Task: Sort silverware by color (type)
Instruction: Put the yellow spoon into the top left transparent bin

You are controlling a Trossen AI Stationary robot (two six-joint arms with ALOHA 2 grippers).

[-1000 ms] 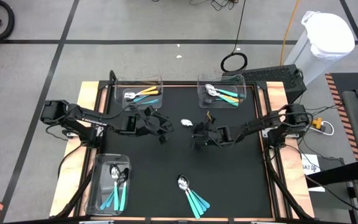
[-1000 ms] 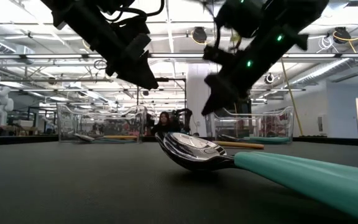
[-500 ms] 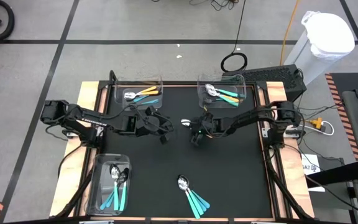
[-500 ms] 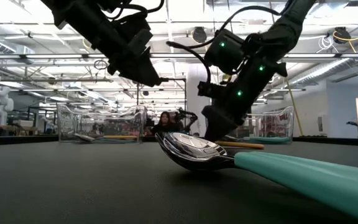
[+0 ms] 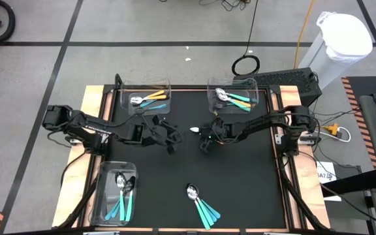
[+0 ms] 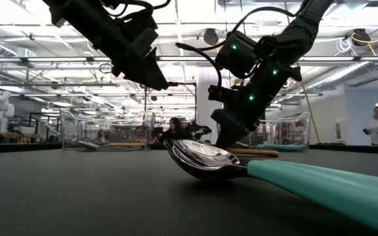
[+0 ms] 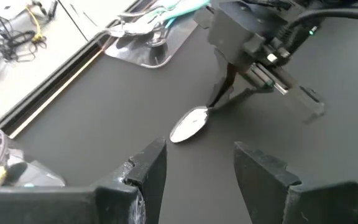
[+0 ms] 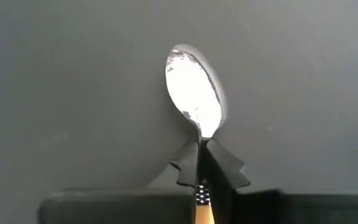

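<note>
My right gripper point(image 8: 201, 163), arm stretched low to mat centre, is clamped on an orange-handled spoon point(image 8: 194, 96) lying there. My left gripper point(image 7: 194, 165) hovers beside it, fingers apart.

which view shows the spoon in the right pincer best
The right wrist view: the orange-handled spoon fills the frame, its neck pinched in the shut right pincer. The left wrist view shows its bowl on the mat. The high view shows only a small bright bowl. The low view hides it behind a teal spoon.
</note>
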